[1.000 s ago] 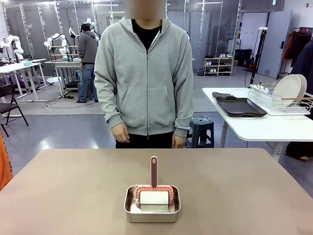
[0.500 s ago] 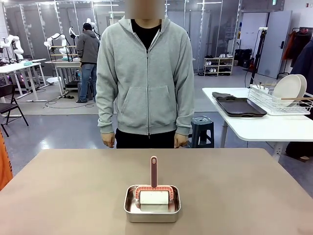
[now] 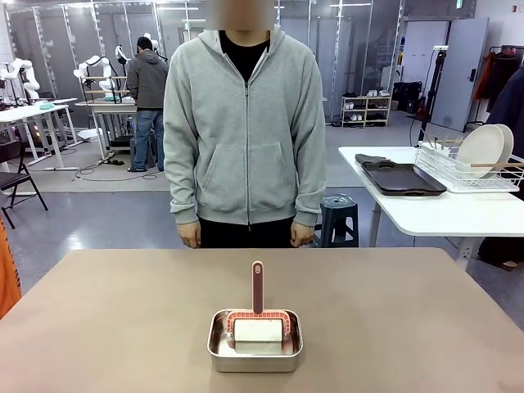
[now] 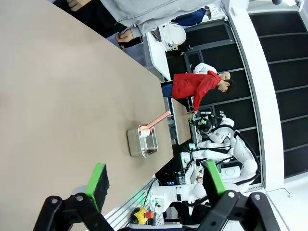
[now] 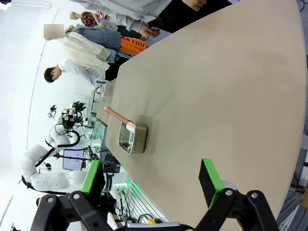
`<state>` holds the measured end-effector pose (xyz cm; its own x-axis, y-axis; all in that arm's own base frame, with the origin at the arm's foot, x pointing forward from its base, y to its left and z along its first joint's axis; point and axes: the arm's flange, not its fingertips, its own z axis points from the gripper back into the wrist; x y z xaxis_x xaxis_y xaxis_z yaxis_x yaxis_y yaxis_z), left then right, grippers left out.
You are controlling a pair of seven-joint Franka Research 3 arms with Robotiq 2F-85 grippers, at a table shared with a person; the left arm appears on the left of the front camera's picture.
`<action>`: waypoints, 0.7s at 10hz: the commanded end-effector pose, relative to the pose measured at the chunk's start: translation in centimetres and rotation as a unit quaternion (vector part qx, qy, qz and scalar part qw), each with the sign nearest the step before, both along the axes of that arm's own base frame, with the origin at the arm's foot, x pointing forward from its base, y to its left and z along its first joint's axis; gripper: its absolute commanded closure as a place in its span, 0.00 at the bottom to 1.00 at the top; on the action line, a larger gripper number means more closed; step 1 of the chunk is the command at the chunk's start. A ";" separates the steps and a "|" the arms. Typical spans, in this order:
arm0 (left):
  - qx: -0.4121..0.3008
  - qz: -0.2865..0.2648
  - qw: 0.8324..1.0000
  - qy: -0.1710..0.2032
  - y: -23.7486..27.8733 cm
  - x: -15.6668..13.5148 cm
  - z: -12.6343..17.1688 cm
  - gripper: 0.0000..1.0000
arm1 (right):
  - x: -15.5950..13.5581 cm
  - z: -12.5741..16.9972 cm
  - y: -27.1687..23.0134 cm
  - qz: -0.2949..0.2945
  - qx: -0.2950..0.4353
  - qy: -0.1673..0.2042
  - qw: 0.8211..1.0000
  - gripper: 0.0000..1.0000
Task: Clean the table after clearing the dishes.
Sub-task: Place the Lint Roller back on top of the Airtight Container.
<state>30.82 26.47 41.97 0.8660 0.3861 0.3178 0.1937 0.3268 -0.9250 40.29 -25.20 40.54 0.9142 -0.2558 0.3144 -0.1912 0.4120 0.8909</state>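
The tan-brown table (image 3: 115,311) carries one thing near its front middle: a small steel pan (image 3: 255,350) holding a cleaning tool with a pale block head and an upright pink handle (image 3: 258,286). The dishes (image 3: 483,147), white plates, stand in a wire rack on the white side table at the right, beside dark trays (image 3: 401,177). My left gripper (image 4: 155,179) hovers open above the table (image 4: 57,96), well away from the pan (image 4: 143,142). My right gripper (image 5: 151,183) is open too, with the pan (image 5: 132,139) some way beyond it.
A person in a grey hoodie (image 3: 246,123) stands at the table's far edge, hands hanging at the sides. The white side table (image 3: 434,209) stands at the back right with a stool (image 3: 337,217) beside it. Wide bare tabletop surrounds the pan.
The person has straightened and shifted slightly, with the hand on picture left dropping lower. The pan and tool have not moved.
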 end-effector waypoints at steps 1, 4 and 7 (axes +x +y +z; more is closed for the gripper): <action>-0.003 -0.003 1.000 -0.005 0.2 -0.1 0.4 0.00 | -0.1 0.2 0.1 0.003 0.002 -0.007 1.000 0.00; -0.003 -0.003 1.000 -0.005 0.2 -0.1 0.4 0.00 | -0.1 0.2 0.1 0.003 0.002 -0.007 1.000 0.00; -0.003 -0.003 1.000 -0.005 0.2 -0.1 0.4 0.00 | -0.1 0.2 0.1 0.003 0.002 -0.007 1.000 0.00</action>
